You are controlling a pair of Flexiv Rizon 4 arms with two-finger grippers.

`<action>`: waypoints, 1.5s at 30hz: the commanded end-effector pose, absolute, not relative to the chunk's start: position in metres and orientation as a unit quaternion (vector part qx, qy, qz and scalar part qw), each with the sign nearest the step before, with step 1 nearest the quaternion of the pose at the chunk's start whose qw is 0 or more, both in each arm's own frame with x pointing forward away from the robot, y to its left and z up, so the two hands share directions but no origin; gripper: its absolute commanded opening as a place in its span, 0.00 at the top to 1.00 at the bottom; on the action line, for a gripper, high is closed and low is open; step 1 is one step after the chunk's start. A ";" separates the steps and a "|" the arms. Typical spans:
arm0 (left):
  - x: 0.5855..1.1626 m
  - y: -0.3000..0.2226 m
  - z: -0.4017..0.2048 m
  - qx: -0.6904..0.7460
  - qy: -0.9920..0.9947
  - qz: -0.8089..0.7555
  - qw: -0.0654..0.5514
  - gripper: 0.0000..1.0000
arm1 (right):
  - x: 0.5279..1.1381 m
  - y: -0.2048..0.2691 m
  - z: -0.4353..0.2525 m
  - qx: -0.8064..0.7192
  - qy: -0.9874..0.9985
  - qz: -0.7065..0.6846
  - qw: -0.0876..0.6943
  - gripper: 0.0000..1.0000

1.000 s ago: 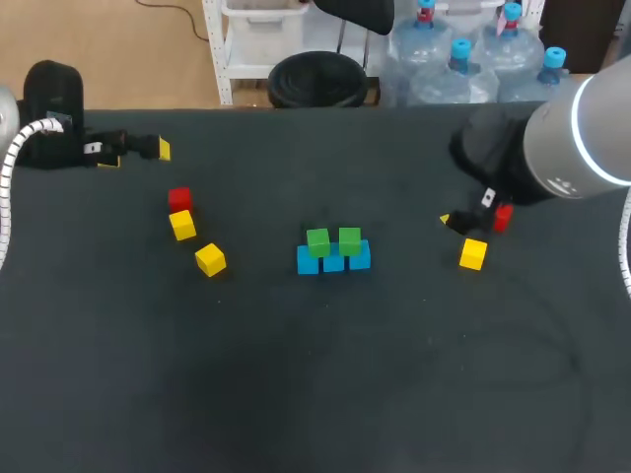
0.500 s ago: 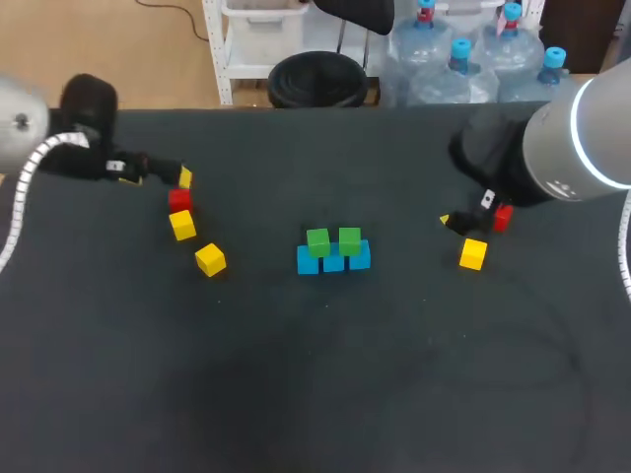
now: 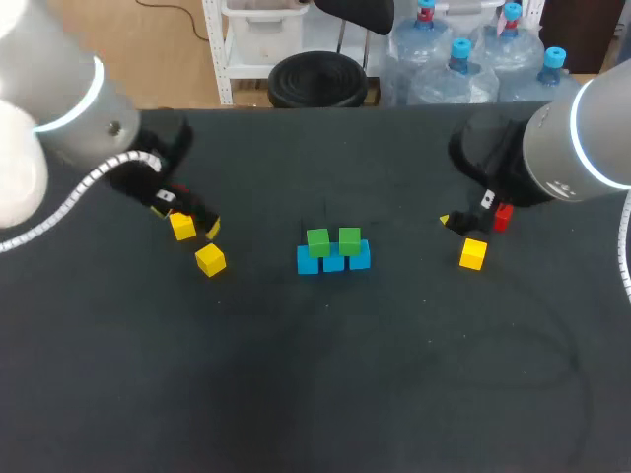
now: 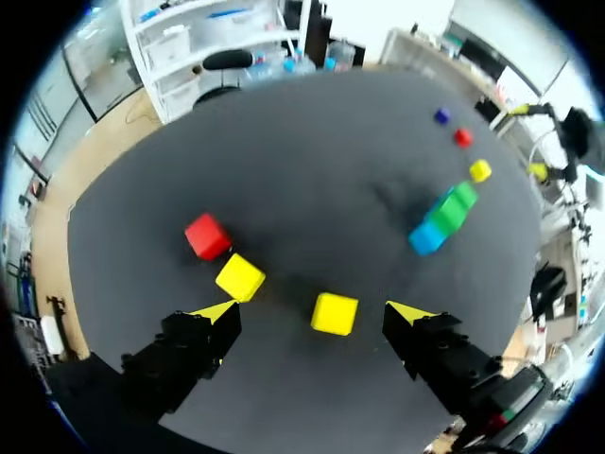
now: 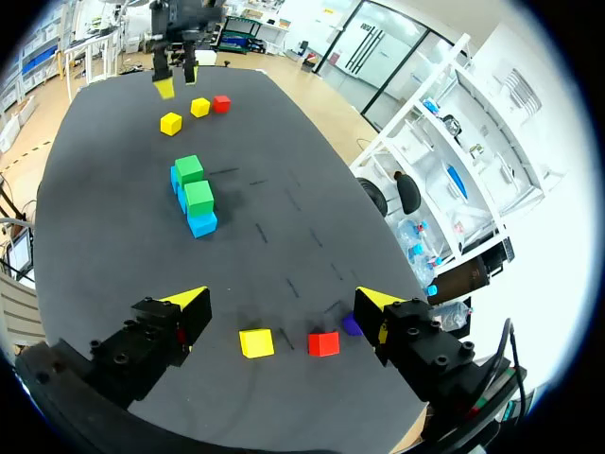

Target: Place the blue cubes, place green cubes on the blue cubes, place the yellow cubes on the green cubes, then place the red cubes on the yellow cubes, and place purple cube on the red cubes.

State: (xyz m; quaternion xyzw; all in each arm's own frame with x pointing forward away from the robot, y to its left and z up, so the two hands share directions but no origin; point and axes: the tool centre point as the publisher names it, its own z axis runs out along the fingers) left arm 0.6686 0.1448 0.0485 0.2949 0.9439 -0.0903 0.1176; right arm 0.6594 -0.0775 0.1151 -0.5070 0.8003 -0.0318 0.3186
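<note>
**Left of the blue cubes [image 3: 333,260], a yellow cube [image 4: 335,313] is lying ahead of my left end effector [image 4: 310,309]**

Over the left part of the desk [image 3: 325,394], my left end effector is hovering with its fingers spread, holding nothing. The yellow cube is lying straight ahead of it, between the lines of the two fingers and untouched; I am judging this the one to take. A second yellow cube [image 4: 240,277] is sitting just beside one fingertip, with a red cube [image 4: 207,235] beyond it. The blue cubes are sitting mid-desk in a row, carrying the green cubes [image 3: 333,239]. That pile is lying well apart from this arm, ahead and toward the finger farther from the second yellow cube. My right end effector [image 5: 282,301] is hanging spread and empty too, near a third yellow cube [image 5: 255,342].
</note>
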 end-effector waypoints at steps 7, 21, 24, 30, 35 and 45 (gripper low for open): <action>0.673 0.137 0.024 0.356 0.933 -0.031 -0.044 0.00 | 0.658 -0.077 0.113 -0.505 0.799 -0.034 0.324 0.00; 0.663 0.129 0.013 0.424 0.900 -0.062 -0.079 0.00 | 0.658 -0.077 0.113 -0.505 0.799 -0.034 0.324 0.00; 0.661 0.127 0.010 0.432 0.896 -0.069 -0.078 0.00 | 0.658 -0.077 0.113 -0.505 0.799 -0.034 0.324 0.00; 0.660 0.124 0.007 0.434 0.896 -0.068 -0.066 0.09 | 0.658 -0.077 0.113 -0.505 0.799 -0.034 0.324 0.00; 0.660 0.125 0.005 0.433 0.897 -0.063 -0.061 0.73 | 0.658 -0.077 0.113 -0.505 0.799 -0.034 0.324 0.00; 0.657 0.124 0.004 0.440 0.893 -0.067 -0.069 1.00 | 0.658 -0.077 0.113 -0.505 0.799 -0.034 0.324 0.00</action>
